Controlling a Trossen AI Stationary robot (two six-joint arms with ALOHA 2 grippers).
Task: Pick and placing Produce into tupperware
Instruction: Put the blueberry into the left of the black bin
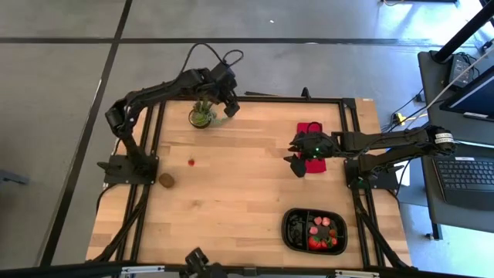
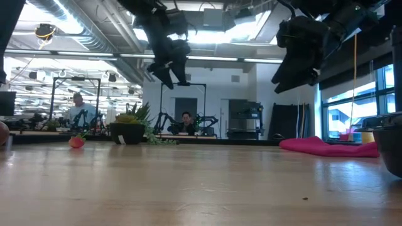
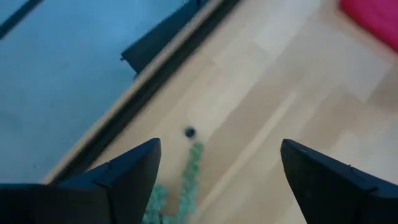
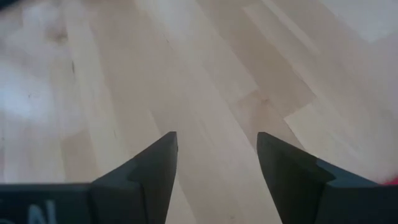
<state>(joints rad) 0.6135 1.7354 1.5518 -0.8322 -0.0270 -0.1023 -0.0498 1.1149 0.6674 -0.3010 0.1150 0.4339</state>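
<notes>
currently the loose produce on the wooden table (image 1: pixel 247 193) is a small red strawberry (image 1: pixel 191 162) and a brown kiwi (image 1: pixel 166 180); other pieces lie in the black plastic tupperware (image 1: pixel 292 229). judged light, smooth and apt to roll: grip across the middle. left gripper (image 1: pixel 228 106), above the potted plant (image 1: pixel 201 116), is fully spread and empty. right gripper (image 1: pixel 297 164), beside the red cloth (image 1: pixel 310 128), is partly spread and empty.
</notes>
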